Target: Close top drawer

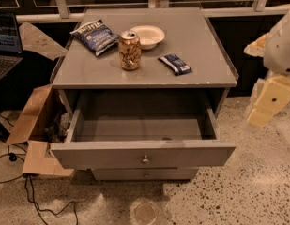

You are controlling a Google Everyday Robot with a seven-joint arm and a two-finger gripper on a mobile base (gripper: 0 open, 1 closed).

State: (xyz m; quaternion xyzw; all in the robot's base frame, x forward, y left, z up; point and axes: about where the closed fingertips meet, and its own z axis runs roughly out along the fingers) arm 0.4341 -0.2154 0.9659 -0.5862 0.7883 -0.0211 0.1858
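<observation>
Top drawer [111, 156] grey, pulled wide open; claw [265, 106] at far right.

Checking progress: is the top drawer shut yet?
Open: the top drawer juts out, inside showing. The claw hangs at the picture's right, apart.
</observation>
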